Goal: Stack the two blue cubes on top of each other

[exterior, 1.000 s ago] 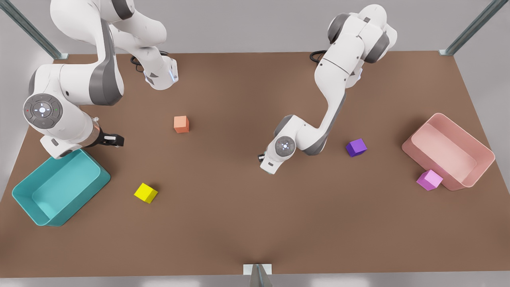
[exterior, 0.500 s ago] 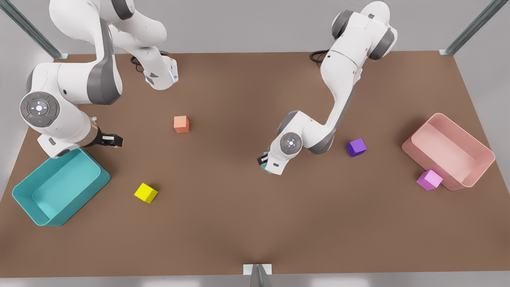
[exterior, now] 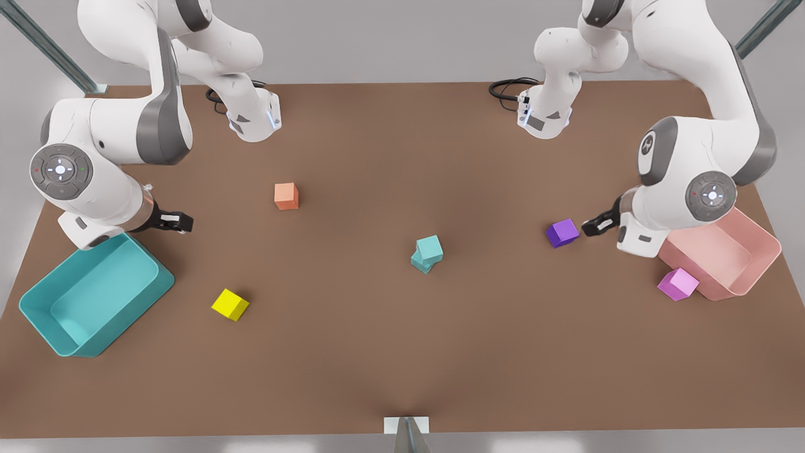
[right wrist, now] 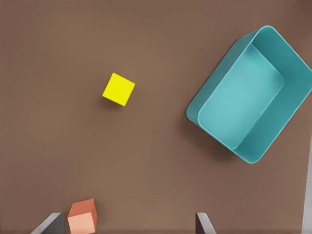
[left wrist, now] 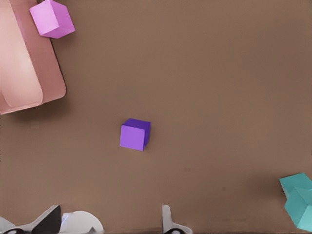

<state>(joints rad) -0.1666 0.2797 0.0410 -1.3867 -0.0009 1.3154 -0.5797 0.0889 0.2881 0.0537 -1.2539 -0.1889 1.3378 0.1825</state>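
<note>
The front view takes in the whole brown surface [exterior: 377, 352]: the two blue cubes [exterior: 427, 253] sit stacked near its middle, the upper one twisted a little on the lower, free of either pincer. The left wrist view catches that stack [left wrist: 298, 201] at its edge, with the purple cube [left wrist: 134, 134] central, and the pink cube [left wrist: 51, 18] just beside the pink bin [left wrist: 24, 73]. The right wrist view has the yellow cube [right wrist: 118, 89], the orange cube [right wrist: 82, 216] and the teal bin [right wrist: 251, 95].

The left pincer [exterior: 594, 224] hangs by the purple cube [exterior: 561, 232] on the front view's right, well apart from the stack, fingers spread and empty. The right pincer [exterior: 176, 221] waits above the teal bin's [exterior: 38, 308] far corner, also open, far from the stack.

Half a second ago the left pincer was down at the stack; it has since let go and pulled back toward the pink bin [exterior: 755, 264]. The right arm has barely moved
</note>
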